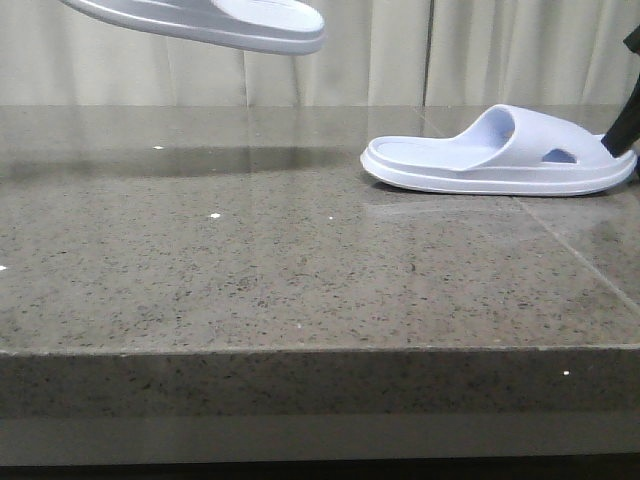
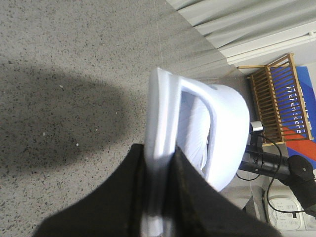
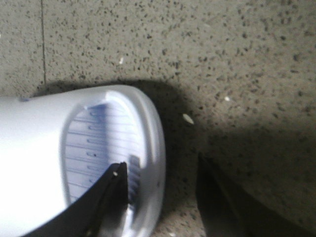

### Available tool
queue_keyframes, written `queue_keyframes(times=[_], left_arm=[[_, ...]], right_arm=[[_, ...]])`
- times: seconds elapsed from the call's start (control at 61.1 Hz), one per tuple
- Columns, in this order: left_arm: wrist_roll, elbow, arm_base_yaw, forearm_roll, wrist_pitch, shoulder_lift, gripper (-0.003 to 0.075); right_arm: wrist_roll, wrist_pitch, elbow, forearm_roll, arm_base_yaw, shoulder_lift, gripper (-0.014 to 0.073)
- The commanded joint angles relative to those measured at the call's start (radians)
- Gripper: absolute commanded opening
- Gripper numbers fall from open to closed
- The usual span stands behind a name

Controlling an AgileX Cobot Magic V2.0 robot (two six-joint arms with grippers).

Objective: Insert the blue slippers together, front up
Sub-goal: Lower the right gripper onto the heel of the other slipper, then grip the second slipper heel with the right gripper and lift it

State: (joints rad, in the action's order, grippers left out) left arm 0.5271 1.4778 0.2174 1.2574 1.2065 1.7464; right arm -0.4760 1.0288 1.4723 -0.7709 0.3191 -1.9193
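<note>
My left tool (image 2: 160,197) grips one slipper (image 1: 215,22), lifted at eleven o'clock. My right tool (image 3: 163,192) gapes around the other slipper's (image 1: 500,155) toe edge on the table (image 1: 250,260). Nesting remains undone.

Dim pics, soft shadows on table (image 1: 250,290), wrist views blurry

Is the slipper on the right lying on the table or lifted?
Lying. The right slipper rests sole-down on the table, with no gap beneath it.
</note>
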Motion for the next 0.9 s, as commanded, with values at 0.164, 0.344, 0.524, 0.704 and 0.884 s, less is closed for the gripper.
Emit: queue_keyframes(times=[0.164,0.344,0.524,0.704,0.884], left_arm=[[-0.006,0.023,-0.001,0.090,0.083,-0.054,-0.0019],[-0.006,0.023,-0.001,0.090,0.083,-0.054,-0.0019],[-0.006,0.023,-0.001,0.090,0.083,-0.054,-0.0019],[-0.006,0.023,-0.001,0.090,0.083,-0.054,-0.0019],[-0.006,0.023,-0.001,0.090,0.072,-0.054,-0.0019]], right_arm=[[-0.032,0.044,0.028,-0.140,0.004,-0.018,0.0358],[-0.057,0.119,0.028,-0.176,0.004,-0.038,0.0358],[-0.057,0.181,0.028,-0.179,-0.010,-0.074,0.0358],[-0.069,0.181,0.032,-0.187,-0.033,-0.079,0.0168],[-0.068,0.219,0.077,-0.197,-0.022,-0.074,-0.0055]])
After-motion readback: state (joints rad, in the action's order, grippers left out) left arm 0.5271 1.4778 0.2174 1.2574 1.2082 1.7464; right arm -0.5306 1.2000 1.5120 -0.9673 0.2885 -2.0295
